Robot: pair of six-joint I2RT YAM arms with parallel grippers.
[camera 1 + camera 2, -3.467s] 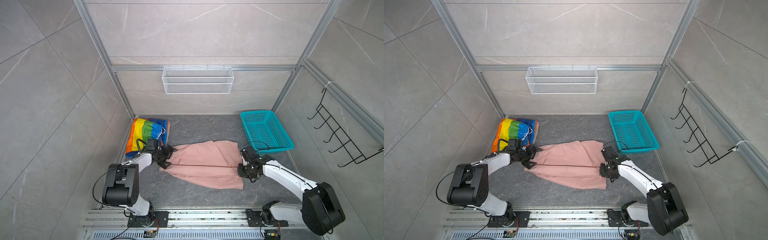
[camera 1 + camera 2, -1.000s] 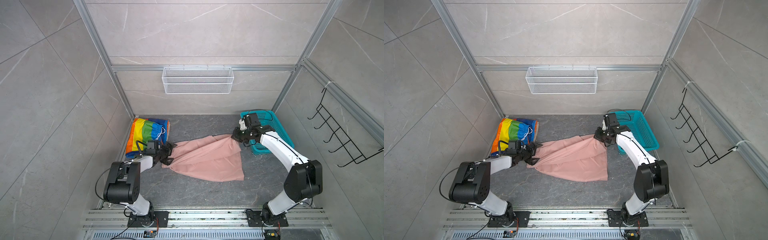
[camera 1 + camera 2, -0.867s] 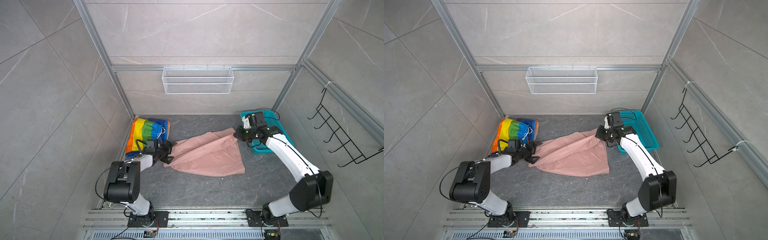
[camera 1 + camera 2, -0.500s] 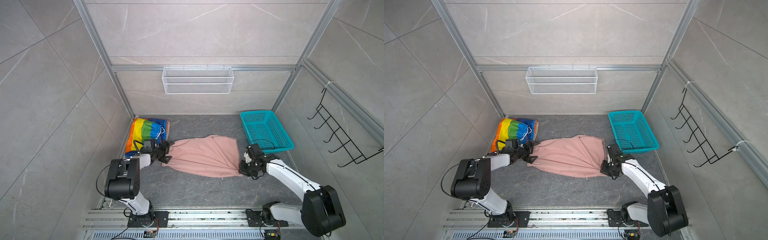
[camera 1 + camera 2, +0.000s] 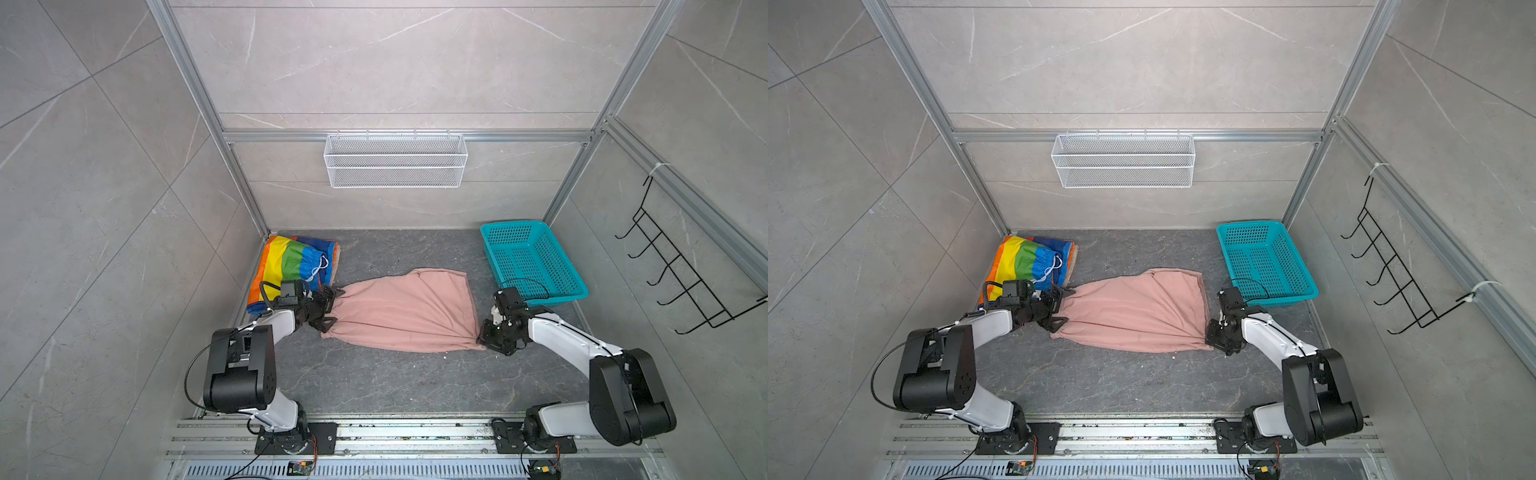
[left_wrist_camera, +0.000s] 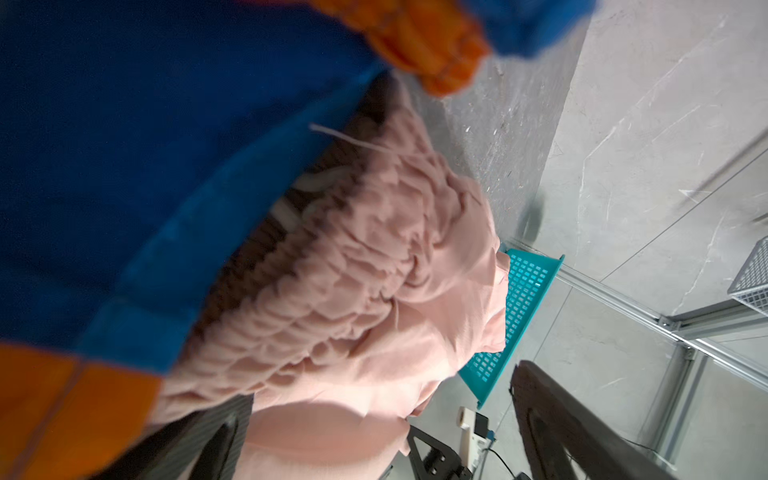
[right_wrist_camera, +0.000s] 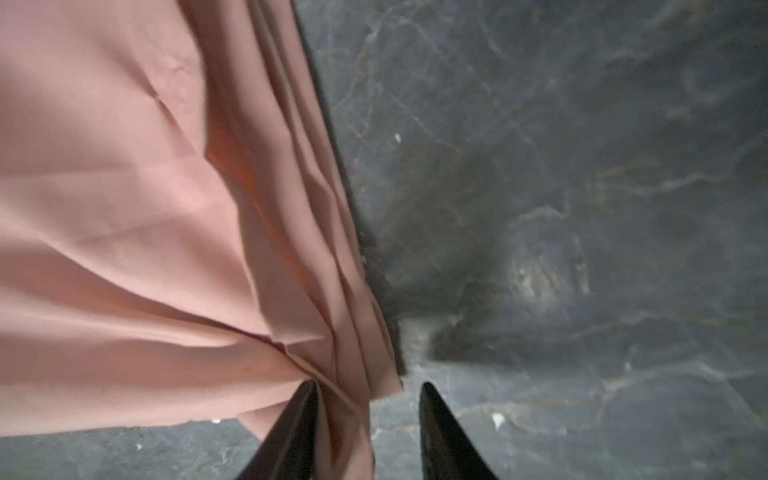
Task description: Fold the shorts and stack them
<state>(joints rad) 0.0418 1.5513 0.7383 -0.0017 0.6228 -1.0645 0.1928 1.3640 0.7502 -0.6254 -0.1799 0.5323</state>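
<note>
The pink shorts (image 5: 407,311) (image 5: 1133,311) lie folded and creased on the dark floor in the middle. My left gripper (image 5: 332,307) (image 5: 1065,306) is open at their left end, with the gathered waistband (image 6: 374,291) lying between its wide-apart jaws (image 6: 382,386). My right gripper (image 5: 490,343) (image 5: 1219,340) rests at their near right corner. Its jaws (image 7: 369,386) are parted and the cloth corner (image 7: 357,399) lies loose between them, against one finger. The rainbow shorts (image 5: 291,262) (image 5: 1025,257) lie folded at the back left, and a beige edge (image 5: 1074,259) shows under them.
A teal basket (image 5: 536,291) (image 5: 1271,299) stands at the back right, just behind my right arm. A white wire shelf (image 5: 395,160) hangs on the back wall. Black hooks (image 5: 681,282) line the right wall. Metal rails (image 5: 374,432) run along the front edge.
My right gripper brought the pink shorts' corner from up near the basket down to the near right floor, then parted its jaws. The left gripper stayed open at the waistband.
</note>
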